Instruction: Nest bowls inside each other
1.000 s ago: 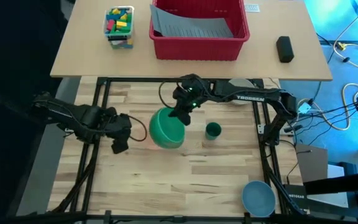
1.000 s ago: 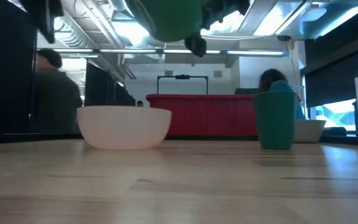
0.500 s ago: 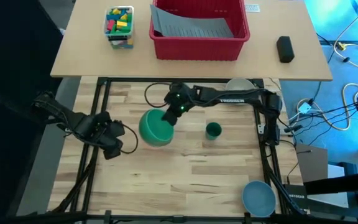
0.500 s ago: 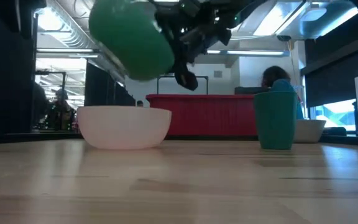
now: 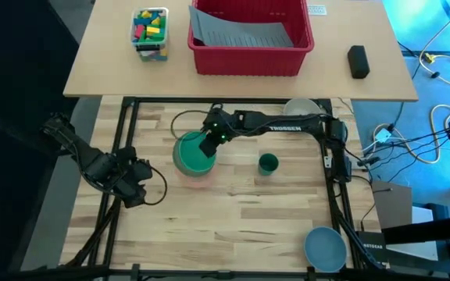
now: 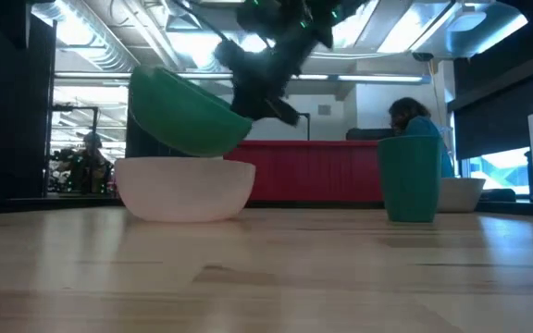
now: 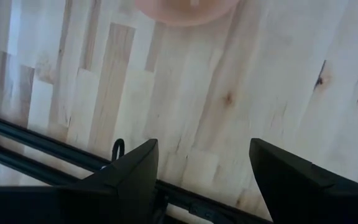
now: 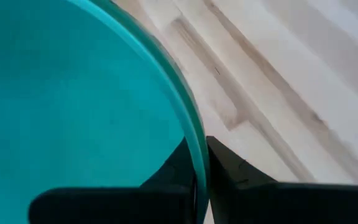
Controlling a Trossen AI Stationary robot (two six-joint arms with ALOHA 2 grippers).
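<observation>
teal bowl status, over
Right gripper shut on teal green plastic bowl rim, tilted over pale pink plastic bowl. Left gripper open, clear. Nothing blocking.

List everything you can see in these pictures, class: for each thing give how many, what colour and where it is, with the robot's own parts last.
Teal bowl: one, teal green, held tilted just above the pink bowl.
Pink bowl: one, pale pink, on the work table under the teal bowl.
Blue bowl: one, light blue, near right corner.
White bowl: one, grey-white, far edge, partly under the right arm.
Cup: one, dark green, right of the bowls.
Bin: one, red, on the far table.
Blocks tub: one, mixed colours, left of the bin.
Black box: one, far table's right.
Right gripper: shut on the teal bowl's rim.
Left gripper: open, empty, left side.
</observation>
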